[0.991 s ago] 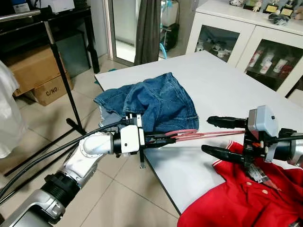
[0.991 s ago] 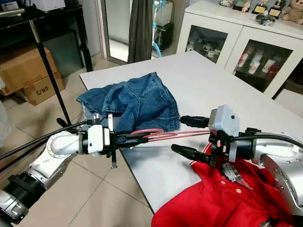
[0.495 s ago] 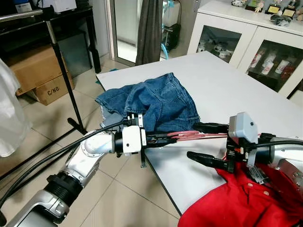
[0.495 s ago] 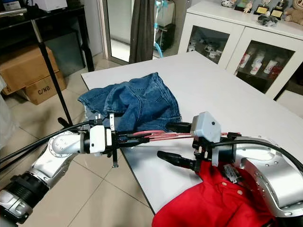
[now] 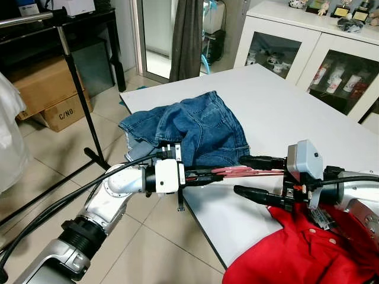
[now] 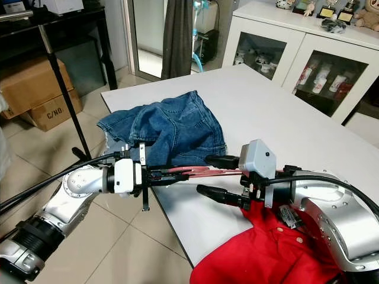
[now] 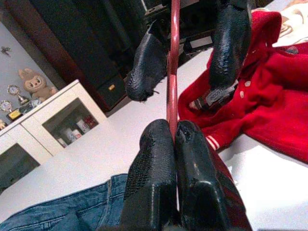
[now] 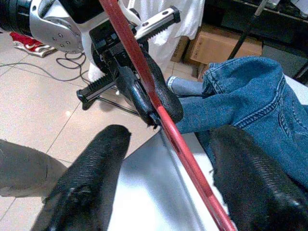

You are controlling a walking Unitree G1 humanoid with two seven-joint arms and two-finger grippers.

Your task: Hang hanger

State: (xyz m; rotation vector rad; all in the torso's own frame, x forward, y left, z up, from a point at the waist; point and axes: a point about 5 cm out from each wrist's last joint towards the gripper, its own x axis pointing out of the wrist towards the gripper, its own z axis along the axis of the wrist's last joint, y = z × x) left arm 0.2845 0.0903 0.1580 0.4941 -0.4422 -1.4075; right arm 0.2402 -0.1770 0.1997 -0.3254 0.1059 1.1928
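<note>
Left gripper (image 5: 204, 177) pinching one end of red hanger (image 5: 243, 171) above desk (image 5: 278, 112) edge; right gripper (image 5: 247, 176) spread around hanger's middle. Red jacket (image 5: 296, 254) nearest, jeans (image 5: 189, 127) beyond.

A white table (image 5: 296, 112) carries blue denim shorts (image 5: 189, 127) at its far left corner; a red jacket (image 5: 308, 248) (white-trimmed) lies right of them.

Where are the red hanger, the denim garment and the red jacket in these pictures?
red hanger (image 5: 246, 171): left eye view, on its thin bar between the two grippers.
denim garment (image 5: 195, 127): left eye view, middle of the crumpled blue fabric.
red jacket (image 6: 272, 254): right eye view, on the red cloth under the right arm.
</note>
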